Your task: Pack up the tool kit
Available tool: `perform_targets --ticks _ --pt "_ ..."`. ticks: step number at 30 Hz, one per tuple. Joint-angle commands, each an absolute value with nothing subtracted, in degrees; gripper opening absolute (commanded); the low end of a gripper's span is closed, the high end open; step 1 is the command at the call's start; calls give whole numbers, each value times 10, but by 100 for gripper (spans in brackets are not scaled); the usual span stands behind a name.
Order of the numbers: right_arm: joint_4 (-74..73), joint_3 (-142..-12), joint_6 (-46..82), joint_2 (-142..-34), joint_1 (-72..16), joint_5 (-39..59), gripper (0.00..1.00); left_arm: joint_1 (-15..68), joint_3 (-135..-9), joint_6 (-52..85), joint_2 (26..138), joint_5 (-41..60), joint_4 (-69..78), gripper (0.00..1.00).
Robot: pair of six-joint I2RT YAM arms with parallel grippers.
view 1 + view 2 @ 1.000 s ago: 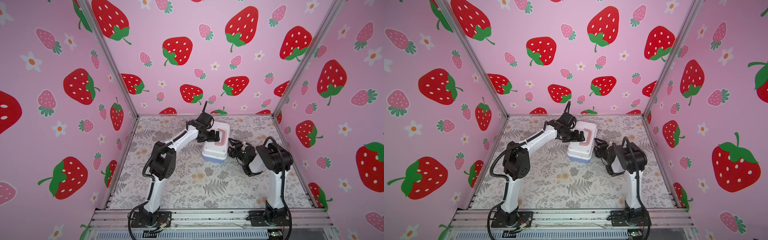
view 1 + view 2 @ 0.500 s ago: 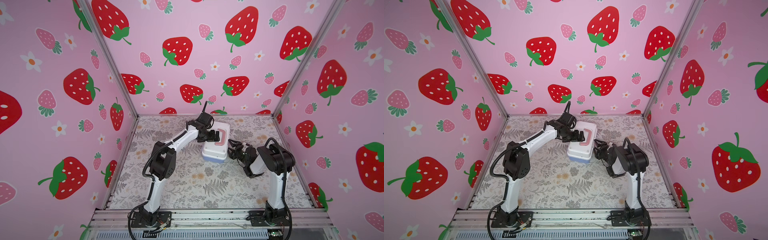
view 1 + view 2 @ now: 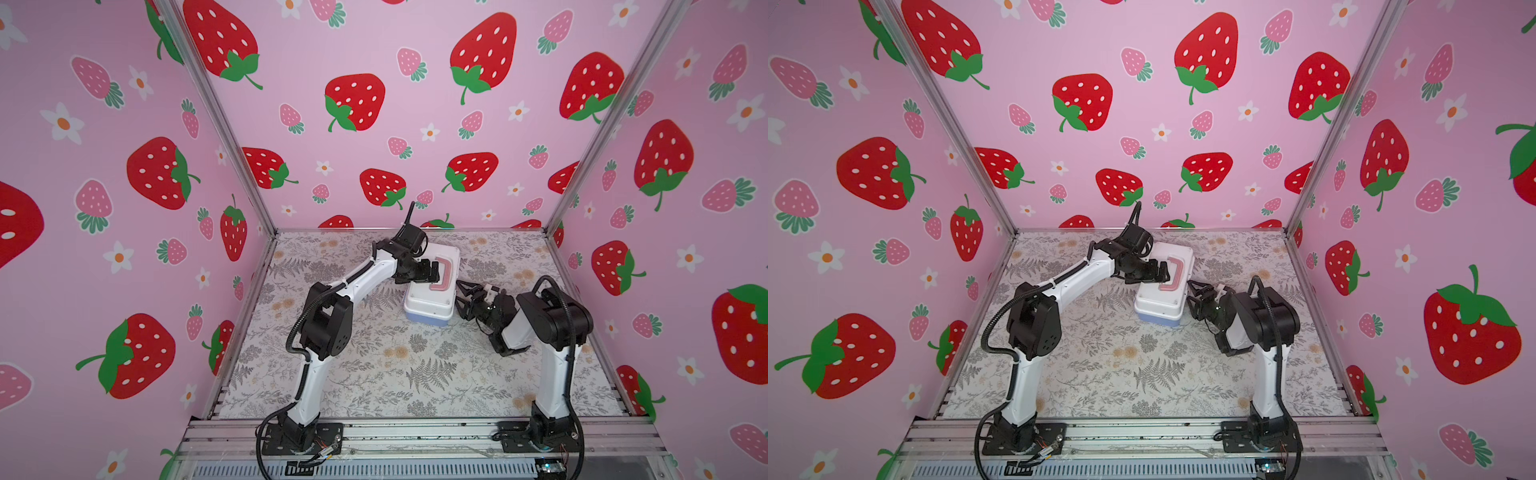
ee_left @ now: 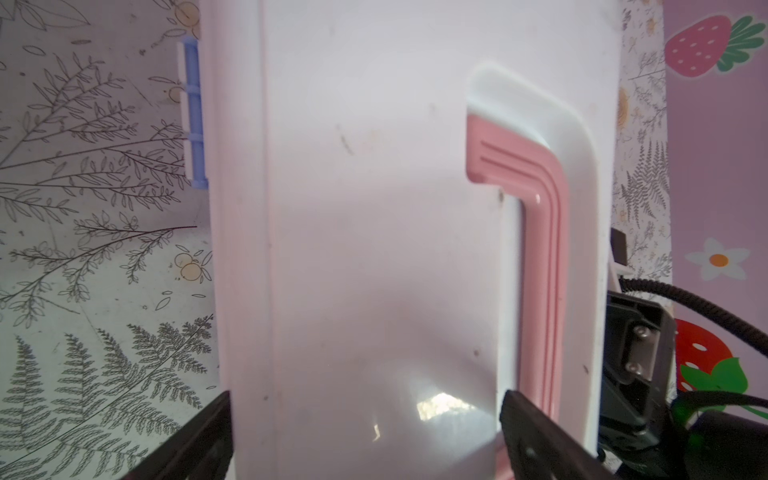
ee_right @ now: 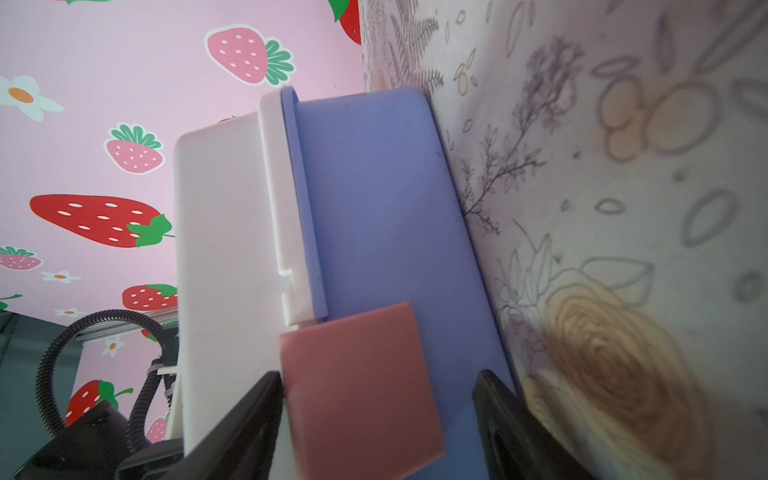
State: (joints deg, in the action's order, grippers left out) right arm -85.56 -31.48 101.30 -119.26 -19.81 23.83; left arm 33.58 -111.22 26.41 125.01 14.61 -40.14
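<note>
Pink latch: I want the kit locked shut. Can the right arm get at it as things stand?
Probably yes: the right tool is open astride the latch, with nothing in between.

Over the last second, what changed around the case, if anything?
The right end effector seems to have opened a little wider around the pink latch, and its arm shifted slightly toward the right wall; it grips nothing. The case stayed put with its lid shut, and the left end effector stayed open over the lid.
</note>
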Motion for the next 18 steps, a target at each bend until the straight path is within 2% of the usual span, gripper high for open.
perform_targets --ticks 1,4,7,18 --pt "-1071 -333 1003 -1185 -198 278 78 352 -1104 271 1298 213 -419 100" --pt "-1072 -338 1001 -1186 -192 281 78 352 -1102 271 1297 212 -418 100" --pt "-1072 -343 1001 -1183 -190 282 74 352 -1101 272 1296 213 -418 100" --pt "-1072 -339 1006 -1155 -188 287 74 352 -1104 273 1299 214 -418 100"
